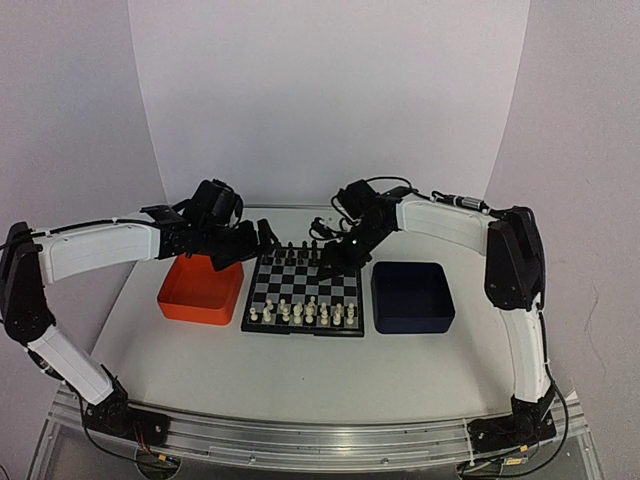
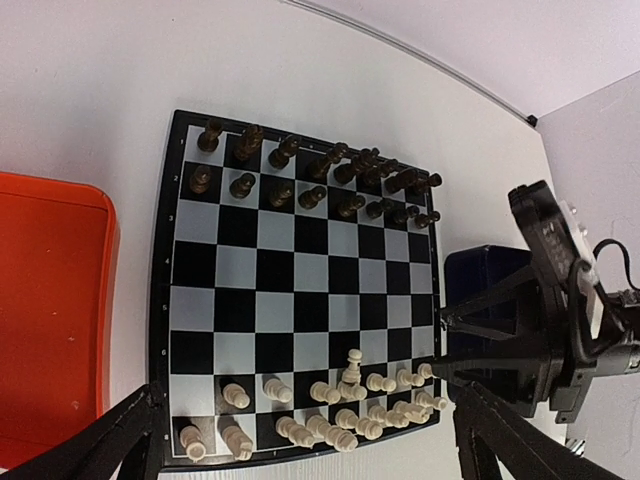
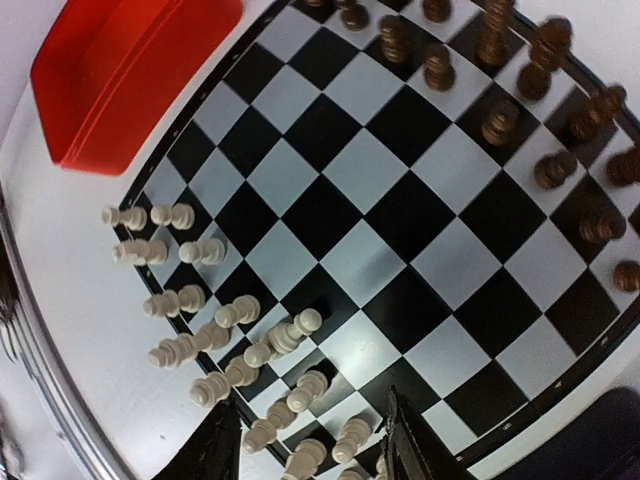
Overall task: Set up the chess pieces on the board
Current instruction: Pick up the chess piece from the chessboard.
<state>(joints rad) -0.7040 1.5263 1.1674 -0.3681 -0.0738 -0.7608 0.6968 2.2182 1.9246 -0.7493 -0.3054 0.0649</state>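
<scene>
We are holding our left tool (image 1: 260,238) over the far left corner of the board (image 1: 300,281), its fingers spread wide with nothing between them. Our right tool (image 1: 335,263) is hanging over the board's right side, its fingers apart and gripping nothing. The white chess pieces (image 1: 300,313) are sitting in the board's near rows, bunching toward the right. The board is lying on the desk (image 1: 300,380) between an orange tray (image 1: 200,292) and a dark blue tray (image 1: 412,298).
</scene>
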